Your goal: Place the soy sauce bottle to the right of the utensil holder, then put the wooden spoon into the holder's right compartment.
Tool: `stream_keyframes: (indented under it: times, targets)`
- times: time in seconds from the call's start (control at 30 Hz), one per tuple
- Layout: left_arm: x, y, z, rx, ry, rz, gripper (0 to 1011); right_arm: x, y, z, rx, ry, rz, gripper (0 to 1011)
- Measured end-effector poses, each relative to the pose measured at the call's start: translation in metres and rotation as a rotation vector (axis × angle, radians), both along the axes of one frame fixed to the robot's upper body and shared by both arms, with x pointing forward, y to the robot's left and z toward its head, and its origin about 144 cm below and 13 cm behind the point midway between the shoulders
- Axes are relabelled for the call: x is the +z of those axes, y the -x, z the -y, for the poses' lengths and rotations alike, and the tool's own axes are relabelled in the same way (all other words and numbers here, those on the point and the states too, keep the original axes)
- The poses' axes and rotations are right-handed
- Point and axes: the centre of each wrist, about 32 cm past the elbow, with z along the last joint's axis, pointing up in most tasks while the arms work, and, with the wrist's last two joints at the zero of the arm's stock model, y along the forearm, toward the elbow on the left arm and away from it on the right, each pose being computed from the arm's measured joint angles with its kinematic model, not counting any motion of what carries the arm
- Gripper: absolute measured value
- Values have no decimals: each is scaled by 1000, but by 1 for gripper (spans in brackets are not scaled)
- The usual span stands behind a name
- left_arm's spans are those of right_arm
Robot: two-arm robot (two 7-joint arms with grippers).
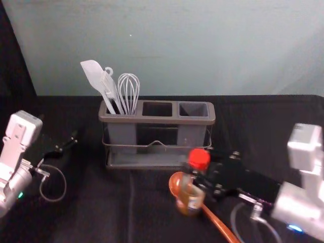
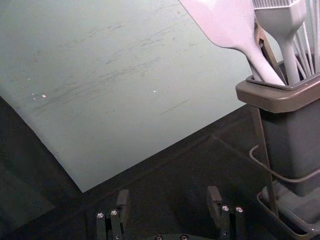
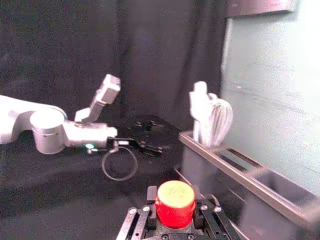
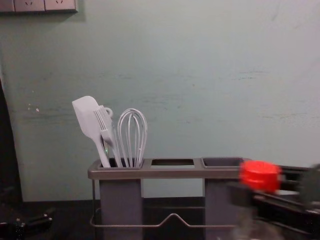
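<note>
Nearest us, a reddish-brown wooden spoon (image 1: 223, 229) lies on the black-covered desk (image 1: 91, 217), handle slanting rightward and back toward us, bowl farther off. Across it in our head view, roughly upright, is the clear soy sauce bottle with a red cap (image 1: 191, 195); our right jaws (image 1: 198, 176) are closed around its neck, just under the cap. The bottle's pale label and the faint marks on its cap we cannot read. Beyond stands the grey-brown, three-compartment utensil holder (image 1: 162, 120). The bottle is before its right compartment, so we judge it must travel farther right to pass the holder's end, clear of the rim. Our left jaws (image 2: 169, 196), spread wide and empty, idle off the holder's left side. White utensils (image 1: 129, 93) fill the left compartment, before a pale green wall (image 1: 202, 45).
</note>
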Motion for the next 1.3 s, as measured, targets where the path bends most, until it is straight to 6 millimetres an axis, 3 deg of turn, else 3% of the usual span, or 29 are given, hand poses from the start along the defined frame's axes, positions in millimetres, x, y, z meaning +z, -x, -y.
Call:
stream_keyframes:
  times: [0.23, 0.47, 0.77, 0.97, 1.3]
  targets:
    - [0, 0, 0, 0, 0, 0, 1011, 0, 25, 53, -109, 25, -28, 385]
    - [0, 0, 0, 0, 0, 0, 1011, 1, 20, 82, -221, 52, -25, 385]
    - [0, 0, 0, 0, 0, 0, 1012, 6, -12, 89, -321, 54, -9, 385]
    - [0, 0, 0, 0, 0, 0, 1011, 10, -41, 83, -350, 19, -7, 385]
    - [0, 0, 0, 0, 0, 0, 1011, 7, -73, 73, -360, 10, -18, 385]
